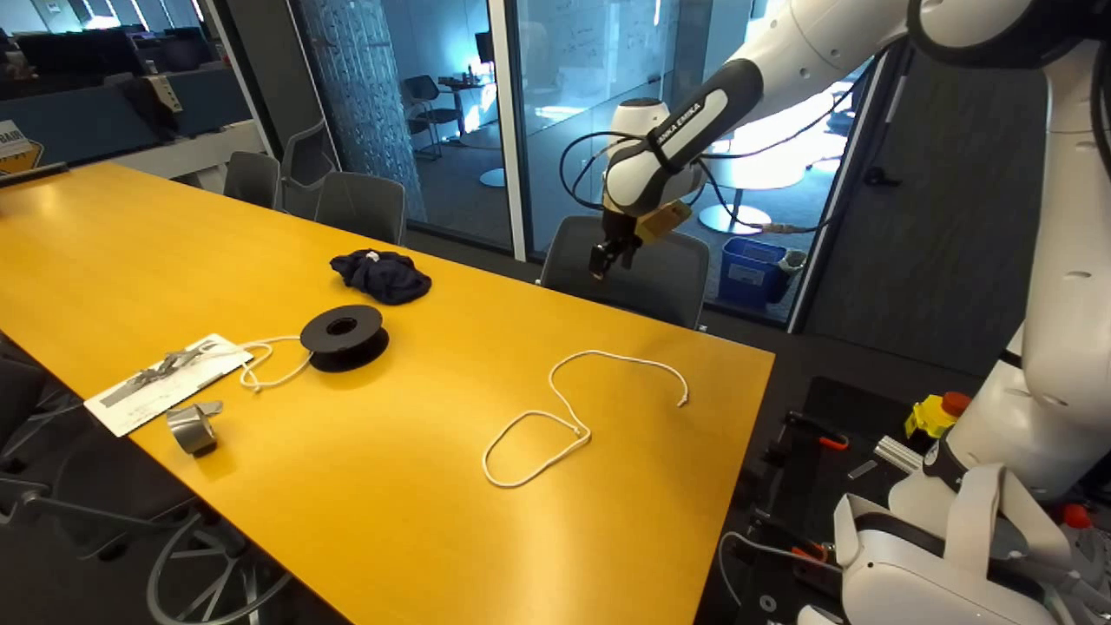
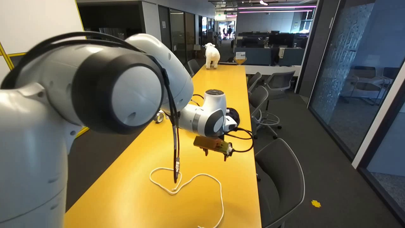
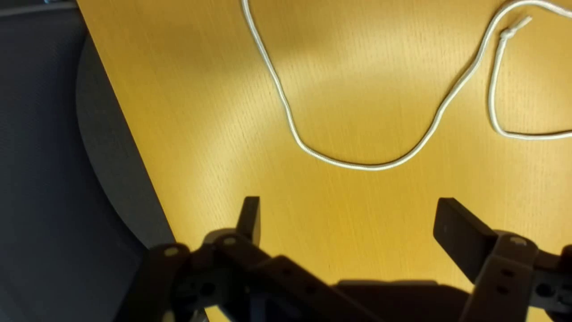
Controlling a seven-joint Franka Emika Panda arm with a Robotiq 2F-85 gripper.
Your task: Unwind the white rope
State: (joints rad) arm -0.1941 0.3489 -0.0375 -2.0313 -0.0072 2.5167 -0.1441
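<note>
The white rope [image 1: 587,434] lies on the yellow table [image 1: 391,495] in an open S-shaped curve. One end bends round into a loop and its knotted tip touches or nearly touches the rope's middle; the other end curves toward the table's end. It also shows in an exterior view [image 2: 172,193]. In the wrist view the rope [image 3: 366,167] makes a wide bend above the jaws, with a knotted end at the upper right. My gripper [image 3: 348,201] is open, with nothing between its fingers. In both exterior views the gripper [image 1: 613,262] [image 2: 216,155] hangs above the table's chair-side edge, apart from the rope.
A black spool [image 1: 343,334] stands farther along the table, with another white cord [image 1: 282,380] beside it. A white packet [image 1: 165,386], a silver tape roll [image 1: 191,430] and dark cloth [image 1: 382,276] lie near. A chair [image 2: 280,177] stands against the table edge.
</note>
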